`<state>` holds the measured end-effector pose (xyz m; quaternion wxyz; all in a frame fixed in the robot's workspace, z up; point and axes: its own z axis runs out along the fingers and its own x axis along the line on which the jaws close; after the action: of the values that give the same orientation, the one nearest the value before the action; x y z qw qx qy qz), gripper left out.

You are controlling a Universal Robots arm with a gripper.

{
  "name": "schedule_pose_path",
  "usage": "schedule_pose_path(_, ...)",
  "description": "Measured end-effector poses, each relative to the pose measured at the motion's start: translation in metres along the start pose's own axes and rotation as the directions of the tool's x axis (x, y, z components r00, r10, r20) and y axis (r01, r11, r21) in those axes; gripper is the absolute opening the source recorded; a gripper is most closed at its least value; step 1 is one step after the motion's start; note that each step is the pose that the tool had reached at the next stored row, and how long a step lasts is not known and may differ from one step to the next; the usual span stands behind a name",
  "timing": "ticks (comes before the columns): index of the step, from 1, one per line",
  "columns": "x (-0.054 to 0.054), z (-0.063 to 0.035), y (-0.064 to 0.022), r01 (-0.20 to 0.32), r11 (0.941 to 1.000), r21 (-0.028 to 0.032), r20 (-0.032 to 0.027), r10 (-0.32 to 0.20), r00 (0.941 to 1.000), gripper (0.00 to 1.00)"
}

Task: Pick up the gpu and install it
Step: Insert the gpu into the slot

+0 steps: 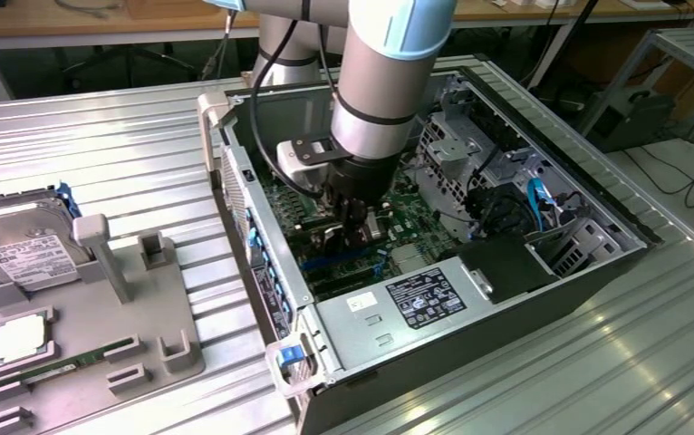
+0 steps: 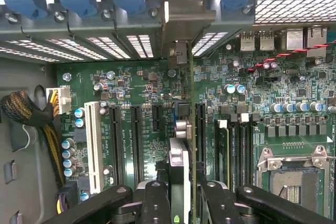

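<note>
At the centre of the exterior view, a black two-fingered gripper point(image 1: 353, 227) on a grey arm point(image 1: 378, 100) is being held down inside an open grey metal computer case point(image 1: 360, 335), just above its green motherboard point(image 1: 418, 228). At the left of that frame, a boxy silver hard drive point(image 1: 27, 252) is being carried on a grey plastic fixture tray point(image 1: 154, 344), well apart from the case.

Through the wrist view, the gpu point(image 2: 182, 166), a thin green card seen edge-on, is being clamped between the gripper's black fingers point(image 2: 156, 203). It is being kept upright over the motherboard, just beside a long black slot point(image 2: 200, 129), with its silver end bracket point(image 2: 184, 11) at the vented rear wall point(image 2: 115, 45).
</note>
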<state>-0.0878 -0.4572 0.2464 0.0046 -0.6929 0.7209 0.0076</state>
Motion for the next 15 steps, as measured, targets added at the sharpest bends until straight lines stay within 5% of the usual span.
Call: schedule_pose_path(15, 0.0002, 0.0052, 0.0001, -0.001, 1.0000, 0.0001, -0.0006, 0.001, 1.0000, 0.28)
